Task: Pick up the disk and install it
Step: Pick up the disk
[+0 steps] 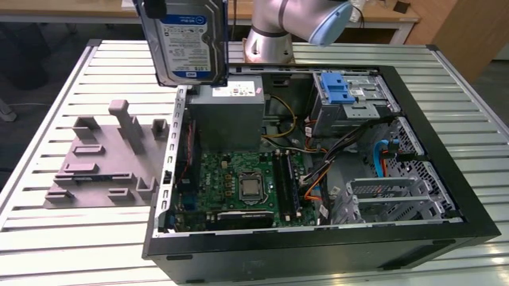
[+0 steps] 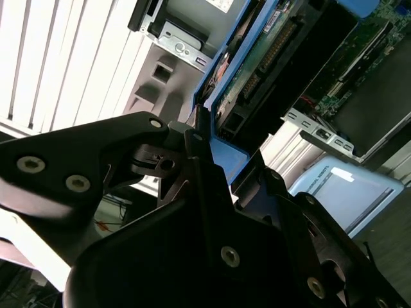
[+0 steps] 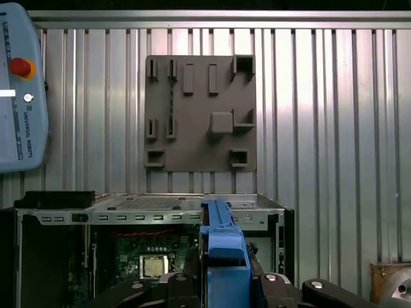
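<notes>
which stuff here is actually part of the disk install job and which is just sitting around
Job in hand:
disk, held aloft in the tool
open computer case
empty metal drive cage, likely where it goes

Lying about:
grey slotted plate on the table
power-supply box
pendant

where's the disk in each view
Exterior view: disk upright, raised over the case, toward the view's left.
Second wrist view: disk edge-on, green underside showing.
First wrist view: disk edge-on, blue, before the case.
Shared landmark: grey plate.
</notes>
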{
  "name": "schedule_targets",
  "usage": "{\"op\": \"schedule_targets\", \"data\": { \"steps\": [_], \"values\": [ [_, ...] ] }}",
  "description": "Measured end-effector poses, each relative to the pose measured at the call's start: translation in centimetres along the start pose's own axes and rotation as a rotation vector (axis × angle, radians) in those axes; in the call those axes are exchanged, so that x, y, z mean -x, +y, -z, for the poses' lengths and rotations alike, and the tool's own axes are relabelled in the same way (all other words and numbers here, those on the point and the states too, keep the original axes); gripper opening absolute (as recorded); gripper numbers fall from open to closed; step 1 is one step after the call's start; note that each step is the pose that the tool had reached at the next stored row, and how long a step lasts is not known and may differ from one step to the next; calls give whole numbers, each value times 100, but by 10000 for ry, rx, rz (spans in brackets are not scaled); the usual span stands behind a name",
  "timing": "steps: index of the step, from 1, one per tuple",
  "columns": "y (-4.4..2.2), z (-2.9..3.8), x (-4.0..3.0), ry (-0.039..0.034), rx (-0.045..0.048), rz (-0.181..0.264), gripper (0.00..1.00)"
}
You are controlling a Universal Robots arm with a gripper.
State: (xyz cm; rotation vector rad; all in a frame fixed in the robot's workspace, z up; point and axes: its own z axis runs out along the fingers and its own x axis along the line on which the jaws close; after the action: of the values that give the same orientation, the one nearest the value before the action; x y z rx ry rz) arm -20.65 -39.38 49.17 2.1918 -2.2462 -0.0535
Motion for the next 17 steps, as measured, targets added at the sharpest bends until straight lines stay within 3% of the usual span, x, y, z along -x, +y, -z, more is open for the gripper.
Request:
{"op": "schedule_targets", "data": {
  "steps": [17],
  "values": [
    [-168, 6, -83, 0, 2, -1, 36]
  ]
}}
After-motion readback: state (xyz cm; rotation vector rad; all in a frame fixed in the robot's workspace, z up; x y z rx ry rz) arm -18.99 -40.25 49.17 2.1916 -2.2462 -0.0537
